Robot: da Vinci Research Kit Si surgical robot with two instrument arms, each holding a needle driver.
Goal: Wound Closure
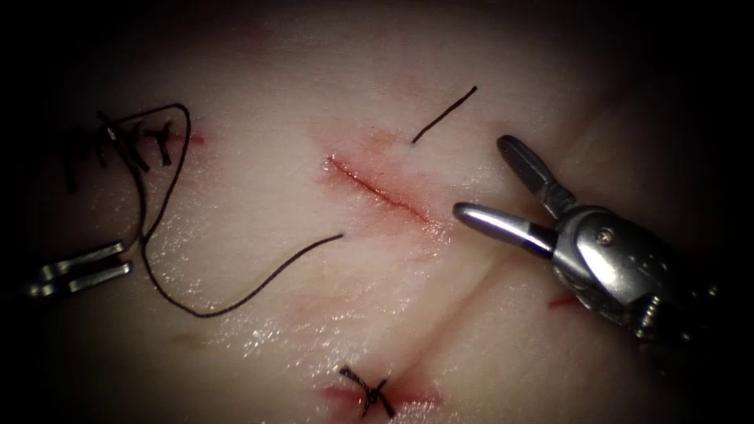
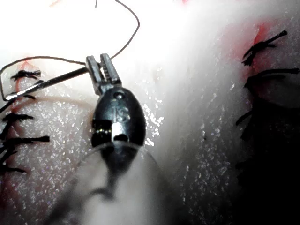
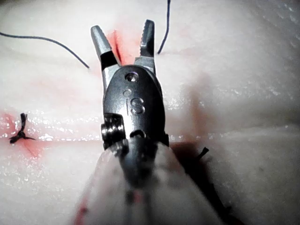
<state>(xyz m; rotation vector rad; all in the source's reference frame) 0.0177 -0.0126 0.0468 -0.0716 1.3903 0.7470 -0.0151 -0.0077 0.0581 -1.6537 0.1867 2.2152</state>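
Note:
The cut [image 1: 377, 192] runs slantwise across the middle of the tissue [image 1: 298, 71], with red fluid along it. Dark thread [image 1: 204, 312] enters the tissue at the cut's left side. A short tail [image 1: 444, 114] comes out on the right side. The thread loops away leftward to my left tool [image 1: 118, 263]. In the left wrist view the left tool [image 2: 101, 63] is shut on the needle [image 2: 47, 83] near one end; the needle lies outside the tissue. My right tool [image 1: 481, 177] [image 3: 123, 33] hovers just right of the cut, jaws wide open, holding nothing.
Finished stitches with dark knots [image 1: 133, 141] sit at the far left, beside the left tool. Another knotted stitch [image 1: 369, 391] closes a small cut at the near edge. A fold in the tissue [image 1: 471, 283] runs below the right tool.

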